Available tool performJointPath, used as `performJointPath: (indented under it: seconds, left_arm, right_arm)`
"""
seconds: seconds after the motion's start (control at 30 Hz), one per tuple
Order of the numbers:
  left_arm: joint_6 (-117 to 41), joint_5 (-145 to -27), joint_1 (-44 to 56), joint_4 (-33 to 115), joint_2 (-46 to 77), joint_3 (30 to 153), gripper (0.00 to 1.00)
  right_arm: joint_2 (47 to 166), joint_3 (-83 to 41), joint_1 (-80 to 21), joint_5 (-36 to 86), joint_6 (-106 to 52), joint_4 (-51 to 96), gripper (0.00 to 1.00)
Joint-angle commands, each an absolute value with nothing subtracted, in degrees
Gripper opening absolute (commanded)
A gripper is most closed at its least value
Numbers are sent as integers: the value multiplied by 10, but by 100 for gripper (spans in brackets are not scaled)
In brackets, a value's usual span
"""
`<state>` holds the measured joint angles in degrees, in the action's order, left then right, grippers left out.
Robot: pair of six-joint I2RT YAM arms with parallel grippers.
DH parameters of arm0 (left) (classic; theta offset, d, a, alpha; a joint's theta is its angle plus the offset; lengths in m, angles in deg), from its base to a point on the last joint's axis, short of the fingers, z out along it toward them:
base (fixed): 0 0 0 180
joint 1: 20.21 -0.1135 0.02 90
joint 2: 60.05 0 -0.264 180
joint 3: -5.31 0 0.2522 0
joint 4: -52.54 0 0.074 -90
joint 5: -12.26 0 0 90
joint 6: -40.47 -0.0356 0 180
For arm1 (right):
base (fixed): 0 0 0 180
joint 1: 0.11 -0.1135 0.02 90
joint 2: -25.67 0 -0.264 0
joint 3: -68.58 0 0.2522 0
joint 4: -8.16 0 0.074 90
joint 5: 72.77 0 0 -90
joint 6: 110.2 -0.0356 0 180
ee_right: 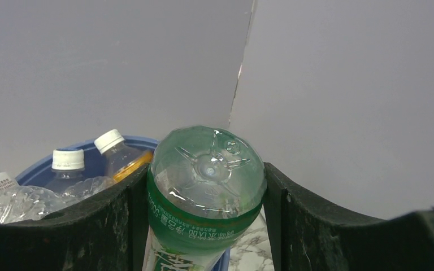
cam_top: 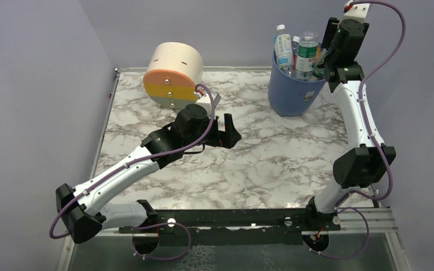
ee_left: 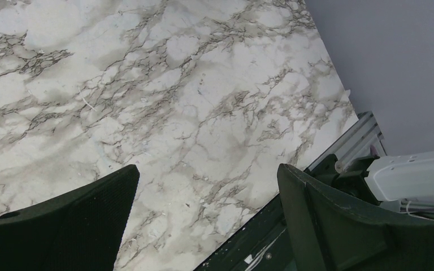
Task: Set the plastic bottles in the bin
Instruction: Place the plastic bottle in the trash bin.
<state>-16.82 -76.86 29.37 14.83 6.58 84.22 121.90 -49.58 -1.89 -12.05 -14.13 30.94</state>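
Note:
The blue bin (cam_top: 294, 93) stands at the back right of the table with several plastic bottles (cam_top: 283, 49) sticking out of it. My right gripper (cam_top: 322, 66) hangs at the bin's right rim, shut on a clear bottle with a green label (ee_right: 206, 186) whose base faces the wrist camera. Behind it in the right wrist view are the bin's rim (ee_right: 34, 170), a white-capped bottle (ee_right: 66, 161) and an orange-tinted one (ee_right: 121, 155). My left gripper (cam_top: 229, 131) is open over the middle of the table, with nothing between its fingers (ee_left: 90, 214).
A cream, orange and yellow cylinder (cam_top: 173, 74) lies on its side at the back left, just behind the left arm. The marble table (cam_top: 271, 158) is walled at the back and on both sides. A black rail (cam_top: 231, 217) runs along the near edge.

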Motion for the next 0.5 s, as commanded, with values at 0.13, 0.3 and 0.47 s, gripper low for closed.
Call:
performJointPath:
  seconds: [0.13,0.3,0.47]
  left_arm:
    - [-176,-782,291,159,47,846,99]
    - [-176,-784,289,159,46,846,99]
    - [-176,-783,286,157,45,845,99]
  right_arm:
    - [1226,-449,-21,-128,-166,289,56]
    - [1231,-435,-21,-120,-187,296,56]
    - [1218,-423,-21,-95,-200,290,57]
